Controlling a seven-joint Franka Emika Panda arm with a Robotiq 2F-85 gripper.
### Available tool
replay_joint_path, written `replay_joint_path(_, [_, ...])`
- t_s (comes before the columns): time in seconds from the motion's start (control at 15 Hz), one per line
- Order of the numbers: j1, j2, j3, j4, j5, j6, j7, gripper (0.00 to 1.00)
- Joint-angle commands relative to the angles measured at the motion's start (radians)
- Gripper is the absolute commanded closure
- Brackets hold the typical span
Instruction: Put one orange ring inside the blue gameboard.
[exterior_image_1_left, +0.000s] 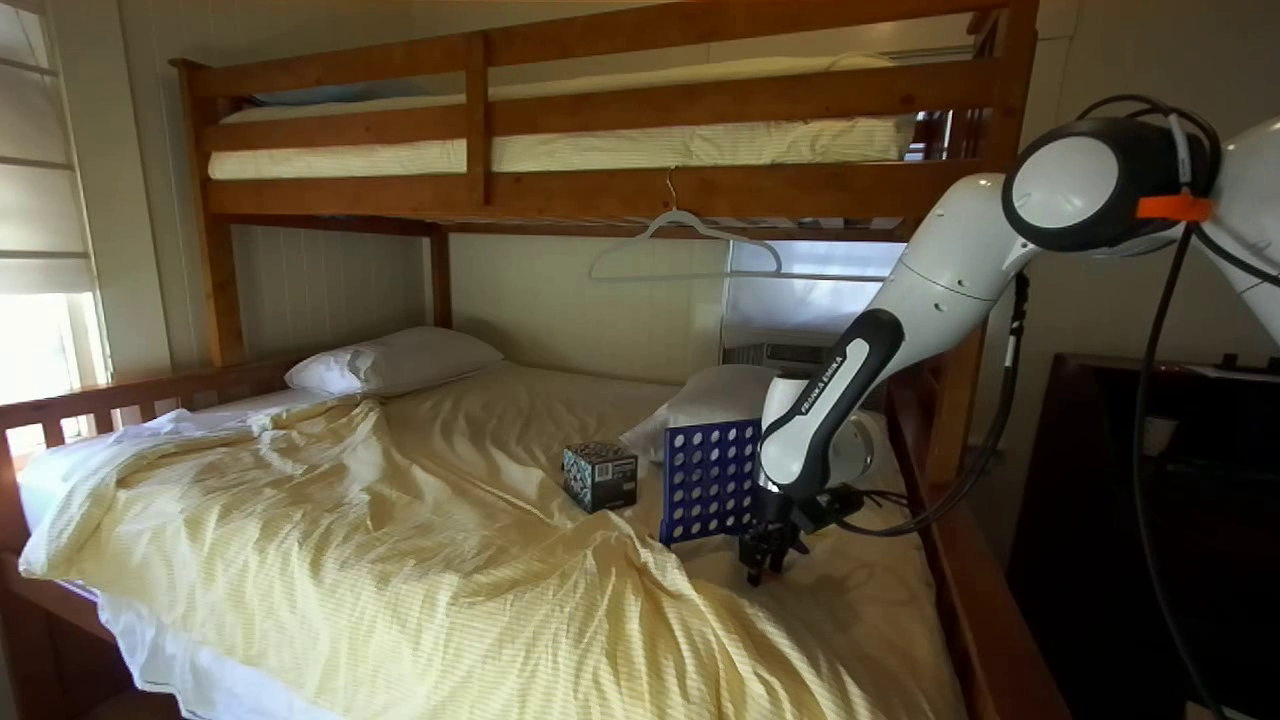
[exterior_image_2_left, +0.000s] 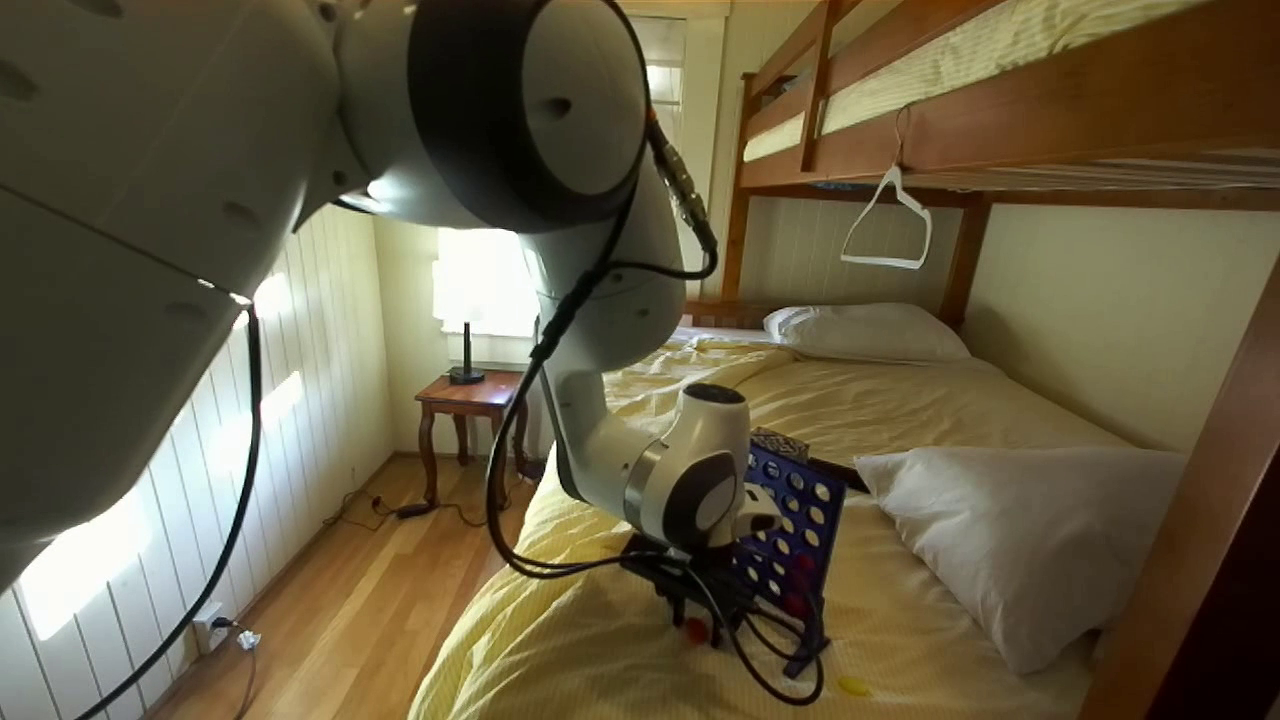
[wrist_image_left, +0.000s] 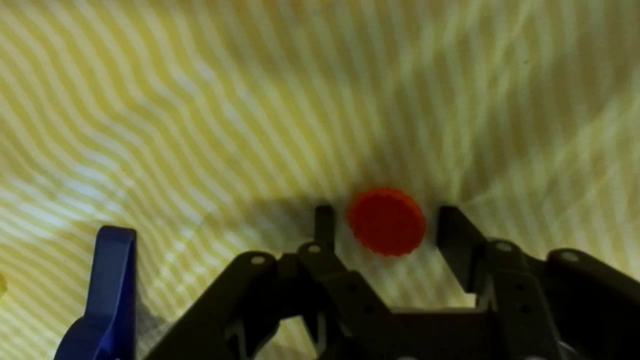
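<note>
The orange-red ring (wrist_image_left: 386, 222) is seen lying on the striped cover (wrist_image_left: 210, 125), flanked by the gripper (wrist_image_left: 383, 221), jaws parted, nothing clasped. Pick is judged lined up but not yet made; grasp, lift and insertion into the blue gameboard (exterior_image_1_left: 710, 480) are left. Arm (exterior_image_1_left: 925, 290) is bent low, pointed down near the blue gameboard.

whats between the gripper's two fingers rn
A red-orange ring, seen in the wrist view; striped bedding shows in the narrow gaps between it and the open fingers.
</note>
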Motion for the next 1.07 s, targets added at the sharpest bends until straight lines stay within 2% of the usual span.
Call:
replay_joint_path(0.0, [-0.026,-0.023,0.026,-0.014,0.029,-0.019,-0.043,0.43])
replay_joint_path(0.13, [-0.032,-0.024,0.032,-0.017,0.032,-0.014,-0.048,0.38])
replay_joint_path(0.2, [-0.038,-0.025,0.038,-0.018,0.035,-0.012,-0.053,0.28])
replay_joint_path(0.27, [-0.045,-0.027,0.045,-0.02,0.039,-0.009,-0.059,0.28])
replay_joint_path(0.4, [-0.061,-0.029,0.06,-0.022,0.049,-0.01,-0.074,0.23])
replay_joint_path(0.53, [-0.075,-0.03,0.074,-0.023,0.06,-0.012,-0.091,0.28])
replay_joint_path(0.67, [-0.088,-0.03,0.086,-0.023,0.071,-0.012,-0.107,0.49])
replay_joint_path(0.73, [-0.094,-0.03,0.091,-0.024,0.076,-0.012,-0.114,0.56])
replay_joint_path(1.0, [-0.105,-0.033,0.101,-0.026,0.086,-0.009,-0.127,0.65])
